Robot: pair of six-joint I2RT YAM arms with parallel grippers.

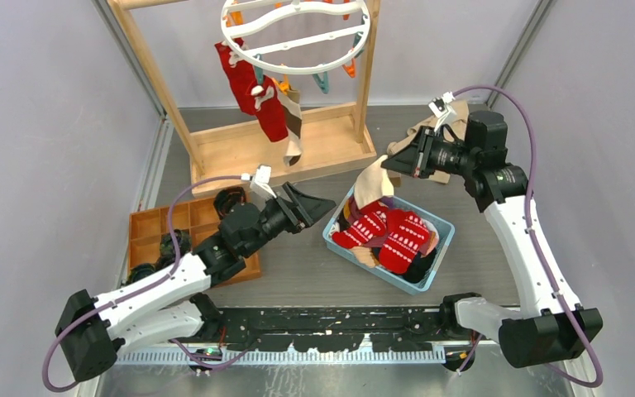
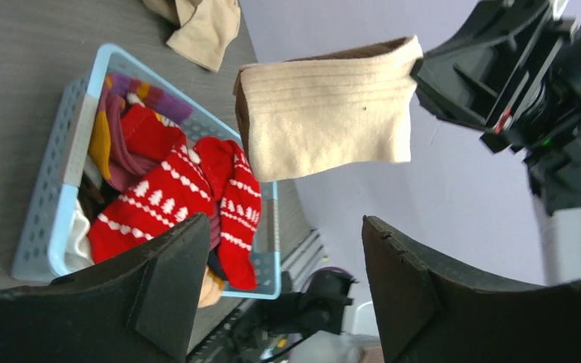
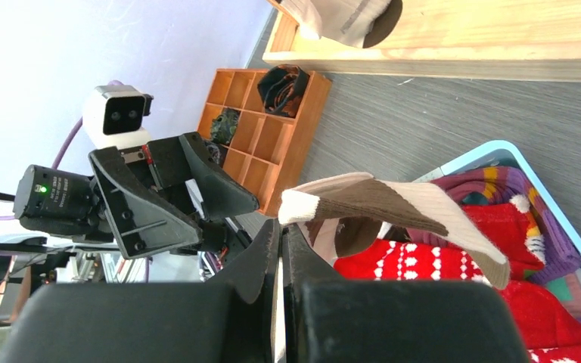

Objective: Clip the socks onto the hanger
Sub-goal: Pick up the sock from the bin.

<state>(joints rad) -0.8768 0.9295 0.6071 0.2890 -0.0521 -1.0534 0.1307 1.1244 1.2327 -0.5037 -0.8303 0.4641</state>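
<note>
While the right pincer point(image 1: 395, 157) is clenched on one edge of a tan-and-brown ribbed fabric sock point(image 2: 325, 113), that sock hangs in the air above the pale blue perforated plastic basket point(image 2: 49, 197), which holds the remaining red-and-white patterned socks point(image 1: 390, 234). The left pincer point(image 2: 280, 227) is released, jaws spread wide and empty, and faces the hanging sock from the left. In the left wrist view the sock lies ahead of the jaw gap and above its centre line, its long axis running crosswise from the right pincer toward a free end. The left arm is the nearer one to that free end, so a handover or second grip probably falls to it. The white round plastic hanger point(image 1: 307, 41) hangs well behind both pincers, and already carries a red sock and a tan one. Its upper part is cut off by the frame edge, and its free clips are hard to count. How much fabric sits inside the right pincer is hidden.
</note>
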